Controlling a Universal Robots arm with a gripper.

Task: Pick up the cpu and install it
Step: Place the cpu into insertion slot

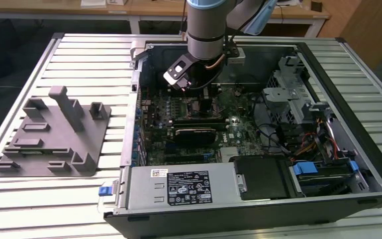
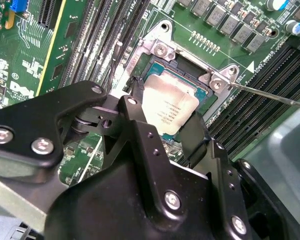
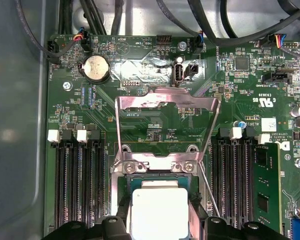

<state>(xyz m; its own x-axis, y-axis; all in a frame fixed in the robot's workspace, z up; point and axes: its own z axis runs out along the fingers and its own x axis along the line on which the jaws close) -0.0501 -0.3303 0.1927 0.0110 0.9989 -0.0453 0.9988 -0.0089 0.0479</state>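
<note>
Got the cpu held in the claw (image 2: 164, 122), right over the open socket (image 2: 187, 85) w/ load plate (image 3: 165, 97) flipped up, so gotta keep it dead flat, match corners, lower slow, zero force imo.

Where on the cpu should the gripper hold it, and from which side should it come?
Grip the cpu by two opposite side edges, coming straight down from above. It is a thin flat square lying level at the socket, with the load plate open, so only its rim offers purchase. The gripper is closed on those edges, holding it.
</note>
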